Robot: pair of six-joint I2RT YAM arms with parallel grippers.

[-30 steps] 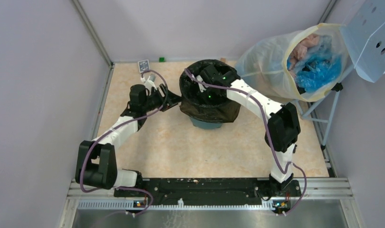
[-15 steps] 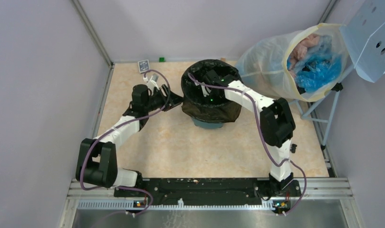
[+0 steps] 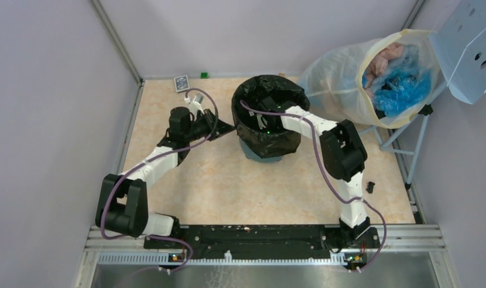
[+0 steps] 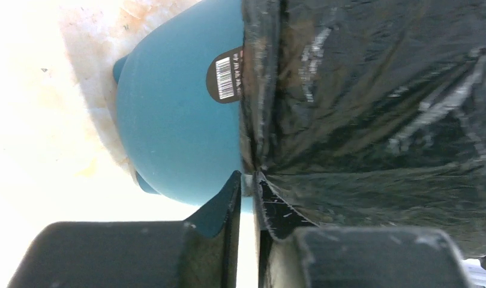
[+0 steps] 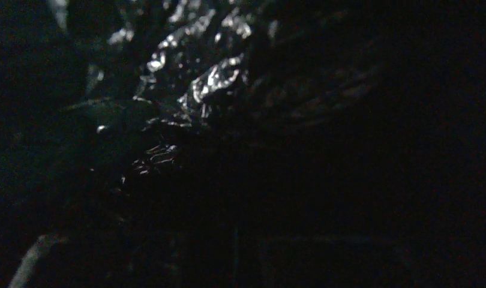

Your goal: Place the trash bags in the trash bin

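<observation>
Bin [image 3: 260, 155]: one, teal; one black bag [image 3: 275, 139] draped over rim.

Prob. a robotics lab cell: plain grey panel walls [image 3: 48, 120], alu. rail [image 3: 408, 237] w/ bolted arms [image 3: 153, 161].

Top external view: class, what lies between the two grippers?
In top view, the trash bin's wall, covered by the black trash bag; left gripper outside, right gripper inside.
</observation>
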